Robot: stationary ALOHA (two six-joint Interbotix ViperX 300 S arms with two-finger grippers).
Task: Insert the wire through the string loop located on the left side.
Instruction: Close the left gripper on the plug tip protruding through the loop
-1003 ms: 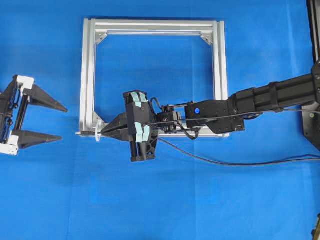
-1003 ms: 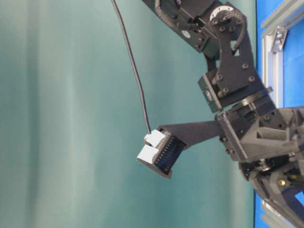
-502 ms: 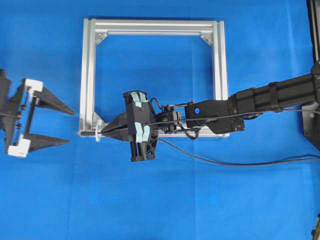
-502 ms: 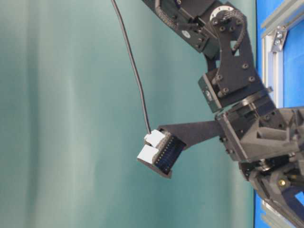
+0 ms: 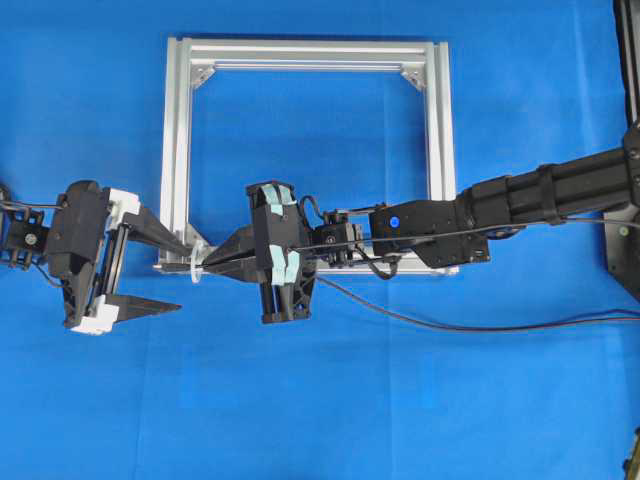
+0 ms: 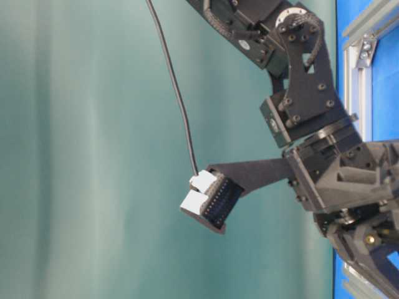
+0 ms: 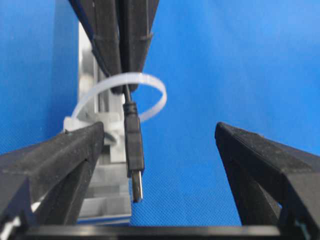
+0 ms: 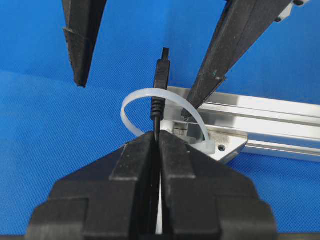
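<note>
The left tool (image 5: 165, 275) has come in from the worktop's left edge since a second ago: then it sat at the far left with its fingers well clear of the frame (image 5: 180, 150), and now its upper finger (image 5: 160, 232) reaches the frame's lower-left corner while the lower finger lies on the blue just below that corner. Its jaws stand wide, as they did before, now with the wire's plug tip between the fingers, not gripped. In the left wrist view the two fingers flank the plug, one close beside it at the frame and the other well apart on the open blue side.

The loop (image 7: 127, 92) stands at the frame's lower-left corner, a thin whitish ring, unmoved. The wire (image 8: 159, 92) passes through it, its plug tip poking out on the left tool's side, between the left fingers but touching neither.

The right tool (image 5: 210, 263) has not shifted in that second. It lies along the frame's lower rail, pointing left, its jaws pinched tight on the wire just behind the loop. From there the wire trails right across the worktop toward its right edge.

The table-level view looks the same as before.
</note>
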